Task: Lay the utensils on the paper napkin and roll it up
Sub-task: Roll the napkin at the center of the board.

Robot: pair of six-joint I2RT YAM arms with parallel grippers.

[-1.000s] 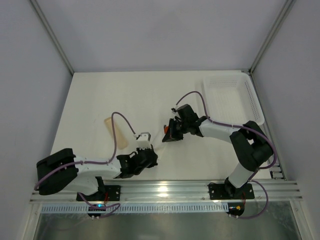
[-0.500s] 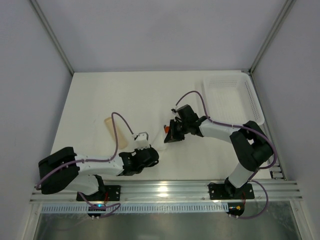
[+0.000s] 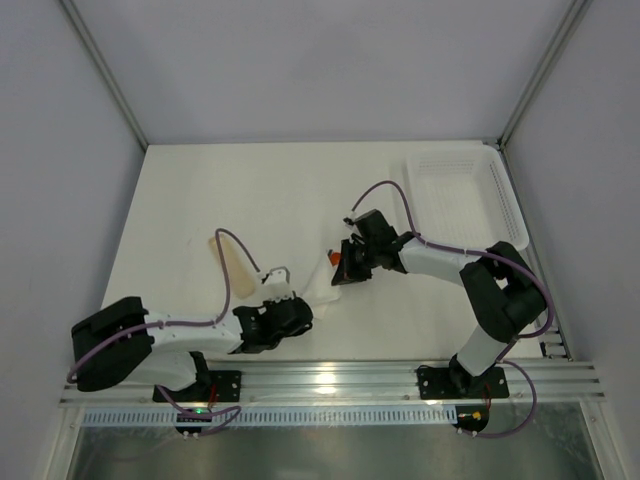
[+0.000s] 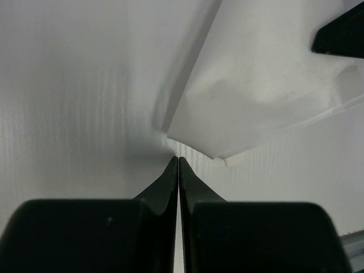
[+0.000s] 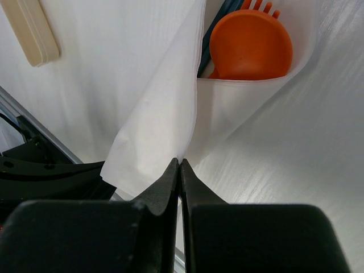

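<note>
The white paper napkin (image 5: pixel 165 114) is folded up over the utensils. An orange spoon (image 5: pixel 250 45), orange fork tines and a dark blue piece (image 5: pixel 211 40) sit in the fold. My right gripper (image 5: pixel 180 163) is shut on the napkin's raised fold; from above it (image 3: pixel 341 270) is mid-table. The pale tan stick (image 5: pixel 31 28) lies bare on the table to the left, also in the top view (image 3: pixel 228 262). My left gripper (image 4: pixel 178 159) is shut and empty, its tips just short of the napkin's near corner (image 4: pixel 256 96); in the top view it (image 3: pixel 293 304) is left of the napkin (image 3: pixel 318 281).
A white mesh basket (image 3: pixel 455 195) stands at the back right. Purple cables loop over both arms. The metal rail (image 3: pixel 330 380) runs along the near table edge. The left arm's black wrist shows at the lower left of the right wrist view (image 5: pixel 40 170).
My right gripper has hardly moved. My left gripper has turned and shifted a little away from the napkin's corner.
</note>
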